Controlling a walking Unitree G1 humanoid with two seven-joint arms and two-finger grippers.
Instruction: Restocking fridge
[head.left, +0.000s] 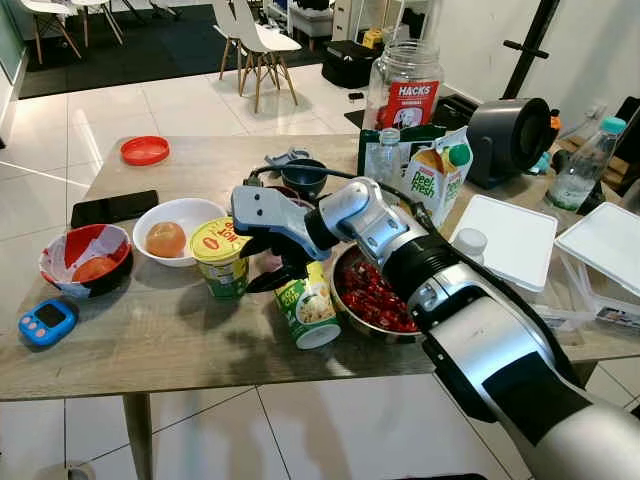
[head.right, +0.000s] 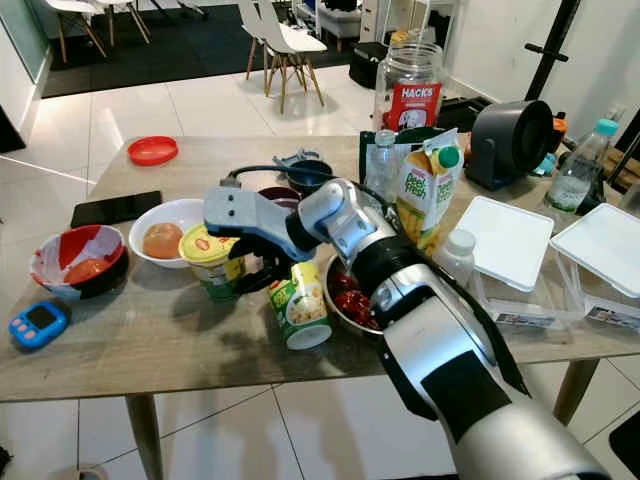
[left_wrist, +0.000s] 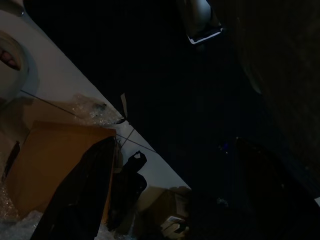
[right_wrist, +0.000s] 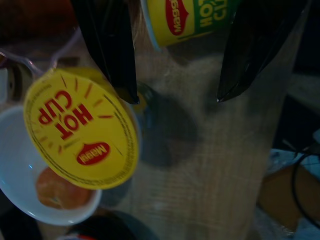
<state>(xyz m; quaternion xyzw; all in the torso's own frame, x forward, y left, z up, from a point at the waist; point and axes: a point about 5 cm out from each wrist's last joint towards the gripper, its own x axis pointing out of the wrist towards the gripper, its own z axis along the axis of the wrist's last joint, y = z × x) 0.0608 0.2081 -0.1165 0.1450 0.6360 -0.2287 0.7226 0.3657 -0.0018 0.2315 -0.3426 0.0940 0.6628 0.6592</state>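
Two Maggi Hot Cup noodle cups sit on the wooden table. One cup stands upright with its yellow lid on. The other cup lies on its side near the front edge. My right gripper reaches in from the right and hangs low between the two cups. In the right wrist view the gripper is open with bare table between its fingertips. There the tipped cup lies close between the fingers near their base, and the upright cup's lid is just outside one finger. The left arm hangs idle in the dark.
A white bowl holding an orange ball, a red bowl, a blue timer and a phone lie to the left. A metal bowl of red sweets, a juice carton, a jar and white boxes crowd the right.
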